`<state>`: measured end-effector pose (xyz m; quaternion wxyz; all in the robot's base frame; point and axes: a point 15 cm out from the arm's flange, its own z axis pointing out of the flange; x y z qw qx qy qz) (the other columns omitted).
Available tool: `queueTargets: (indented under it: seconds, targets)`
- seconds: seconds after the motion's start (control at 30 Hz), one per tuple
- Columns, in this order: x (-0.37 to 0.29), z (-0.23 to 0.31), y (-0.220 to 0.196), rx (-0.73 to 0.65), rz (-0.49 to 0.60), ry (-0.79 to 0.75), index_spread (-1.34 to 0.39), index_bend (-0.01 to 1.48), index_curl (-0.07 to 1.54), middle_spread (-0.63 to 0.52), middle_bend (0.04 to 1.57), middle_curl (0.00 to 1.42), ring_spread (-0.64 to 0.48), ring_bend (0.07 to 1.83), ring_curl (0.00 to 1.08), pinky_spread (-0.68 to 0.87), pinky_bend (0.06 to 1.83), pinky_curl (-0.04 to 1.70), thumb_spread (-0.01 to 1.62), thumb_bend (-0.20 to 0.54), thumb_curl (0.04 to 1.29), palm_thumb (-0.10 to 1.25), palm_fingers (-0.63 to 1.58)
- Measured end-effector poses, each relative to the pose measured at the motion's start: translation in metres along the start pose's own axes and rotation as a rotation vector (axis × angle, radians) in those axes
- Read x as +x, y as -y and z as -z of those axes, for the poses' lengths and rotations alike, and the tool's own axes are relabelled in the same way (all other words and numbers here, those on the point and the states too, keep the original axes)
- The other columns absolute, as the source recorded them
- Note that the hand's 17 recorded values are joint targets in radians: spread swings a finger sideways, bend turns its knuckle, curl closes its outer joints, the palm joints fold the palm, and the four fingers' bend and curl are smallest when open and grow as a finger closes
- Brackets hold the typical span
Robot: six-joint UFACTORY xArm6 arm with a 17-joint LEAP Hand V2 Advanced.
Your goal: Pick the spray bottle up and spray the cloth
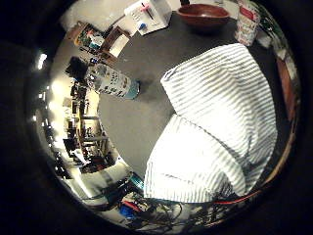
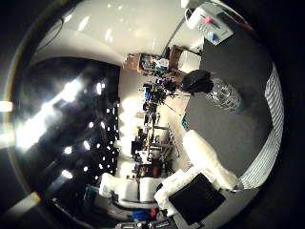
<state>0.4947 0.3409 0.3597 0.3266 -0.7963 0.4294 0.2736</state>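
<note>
Spray bottle point(image 1: 113, 81) upright, beside cloth point(image 1: 215, 127)

My little-finger-side palm camera is looking down on the dark table point(image 1: 132, 122) from well above, taking in the striped cloth point(image 1: 220, 122), the spray bottle point(image 1: 110, 81) and a brown bowl point(image 1: 203, 17). My thumb-side camera is facing more sideways, out past the table edge toward the room, my hand point(image 2: 190, 176) edging in. Both are sharing the bottle, cloth and table.
</note>
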Motion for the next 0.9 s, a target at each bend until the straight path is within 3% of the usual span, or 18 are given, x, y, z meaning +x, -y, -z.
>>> queueTargets:
  seconds: [0.3, 0.9]
  targets:
    - [0.005, 0.062, -0.027, 0.030, -0.032, -0.097, -0.25, 0.20, 0.36, 0.20, 0.18, 0.28, 0.24, 0.18, 0.19, 0.42, 0.27, 0.33, 1.11, -0.018, 0.48, 0.81, 0.02]
    - [0.062, 0.168, -0.132, 0.046, -0.153, -0.368, -0.25, 0.24, 0.38, 0.20, 0.17, 0.26, 0.24, 0.18, 0.18, 0.42, 0.25, 0.33, 1.10, -0.019, 0.49, 0.80, 0.04]
